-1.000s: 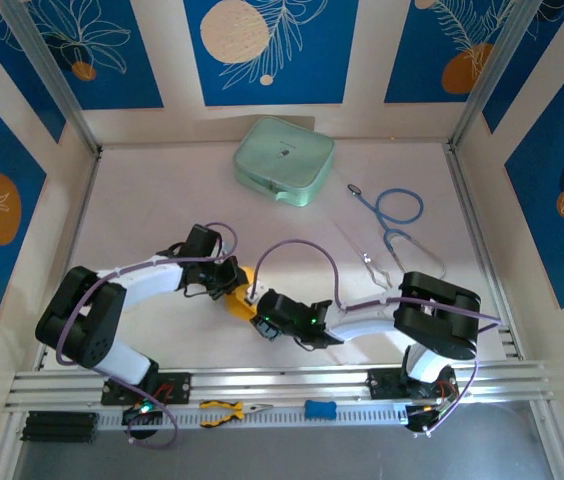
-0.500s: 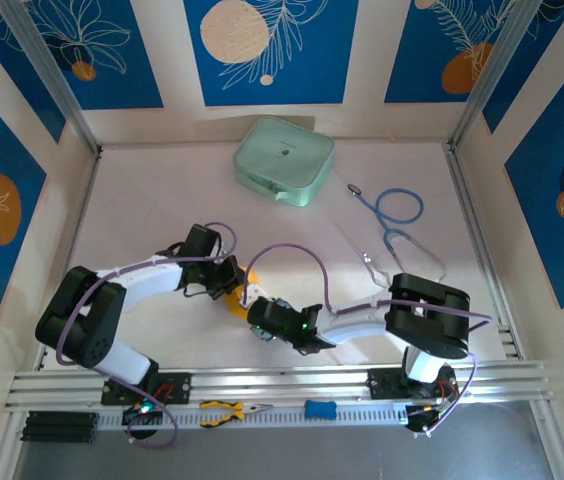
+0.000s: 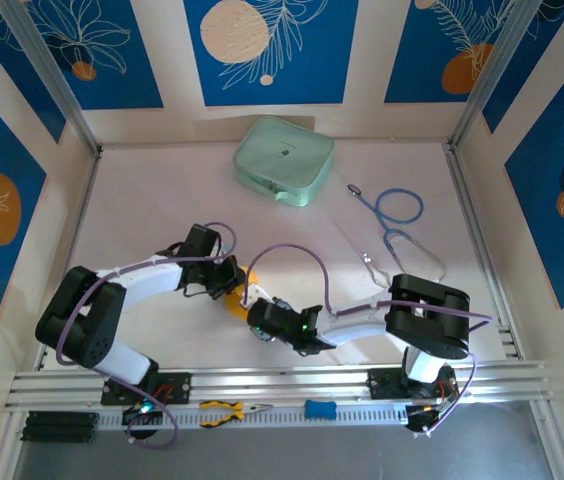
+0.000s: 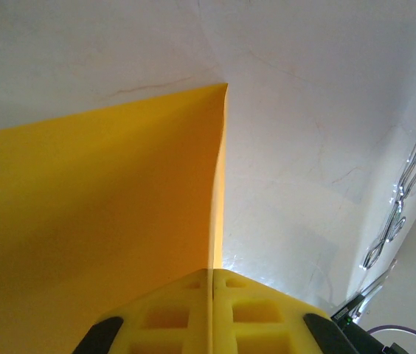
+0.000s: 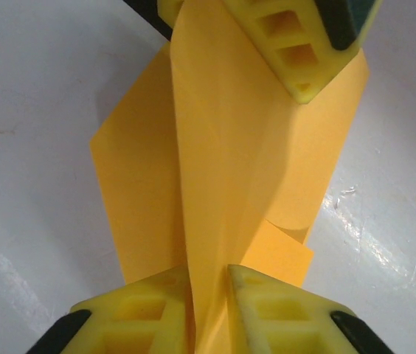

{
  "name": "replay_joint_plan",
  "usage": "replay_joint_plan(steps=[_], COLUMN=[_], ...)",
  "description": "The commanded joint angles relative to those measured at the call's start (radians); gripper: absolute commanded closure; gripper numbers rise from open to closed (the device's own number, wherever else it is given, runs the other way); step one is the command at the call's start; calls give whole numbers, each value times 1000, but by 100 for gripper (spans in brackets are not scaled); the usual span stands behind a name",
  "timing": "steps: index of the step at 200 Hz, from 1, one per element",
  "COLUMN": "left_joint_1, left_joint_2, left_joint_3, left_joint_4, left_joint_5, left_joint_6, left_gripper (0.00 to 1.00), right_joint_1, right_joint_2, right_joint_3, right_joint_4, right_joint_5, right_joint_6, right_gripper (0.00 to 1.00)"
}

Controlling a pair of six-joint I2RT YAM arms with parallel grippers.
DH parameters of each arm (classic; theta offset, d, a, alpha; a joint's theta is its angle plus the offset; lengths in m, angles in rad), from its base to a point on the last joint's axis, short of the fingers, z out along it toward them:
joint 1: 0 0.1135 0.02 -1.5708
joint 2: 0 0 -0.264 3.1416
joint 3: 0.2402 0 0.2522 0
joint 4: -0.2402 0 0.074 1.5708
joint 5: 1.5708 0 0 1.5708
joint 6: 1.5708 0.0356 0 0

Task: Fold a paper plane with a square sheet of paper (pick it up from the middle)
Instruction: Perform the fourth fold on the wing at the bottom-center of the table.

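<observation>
Sheet (image 5: 223,169): orange, ridge raised above desk (image 5: 31,110).
Left claw (image 4: 210,279): clamped on sheet's ridge.
Right claw (image 5: 209,276): closing on sheet near left claw.

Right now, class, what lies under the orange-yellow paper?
White table shows all around the partly folded paper. The table directly beneath is covered, so anything lying there cannot be seen. The left gripper pinches the paper's edge.

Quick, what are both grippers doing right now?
Left gripper: closed on the orange paper.
Right gripper: jaws nearly closed around the paper; grip cannot be told.
</observation>
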Motion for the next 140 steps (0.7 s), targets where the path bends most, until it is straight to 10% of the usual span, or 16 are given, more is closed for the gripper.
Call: replay_joint_plan(steps=[1, 62, 140], left_joint_1=[12, 12, 55], left_joint_2=[10, 4, -158], left_joint_3=[-3, -2, 79], left_joint_4=[9, 6, -236], left_joint_5=[19, 14, -138], left_joint_6=[-12, -12, 132], left_gripper=[100, 94, 38], right_joint_1=[7, 1, -120], right_joint_2=[-14, -12, -2], right_joint_3=[-14, -14, -15], right_joint_4=[19, 22, 41], right_joint_5=[11, -10, -326], right_joint_6=[22, 49, 201], right_gripper=[82, 88, 91])
